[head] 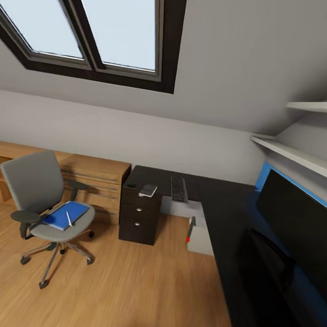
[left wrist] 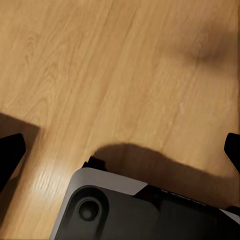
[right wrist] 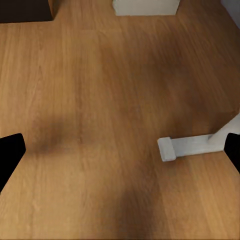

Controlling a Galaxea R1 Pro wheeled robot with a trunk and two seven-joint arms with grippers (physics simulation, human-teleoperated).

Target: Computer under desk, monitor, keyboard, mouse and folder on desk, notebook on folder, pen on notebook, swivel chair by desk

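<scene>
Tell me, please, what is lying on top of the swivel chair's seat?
The blue folder lies flat on the swivel chair seat, with a white pen on top. Whatever lies beneath the folder is covered.

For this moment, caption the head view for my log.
Blue folder and pen on swivel chair; keyboard and monitor on black desk.

The glossy black worktop [head: 229, 217] carries the monitor [head: 302, 224] along its right arm, with the keyboard [head: 179, 189] and notebook [head: 148, 190] far beyond the monitor on its left arm, while the wooden floor [head: 125, 295] bears the swivel chair [head: 40, 201] and the computer [head: 200, 236].
</scene>
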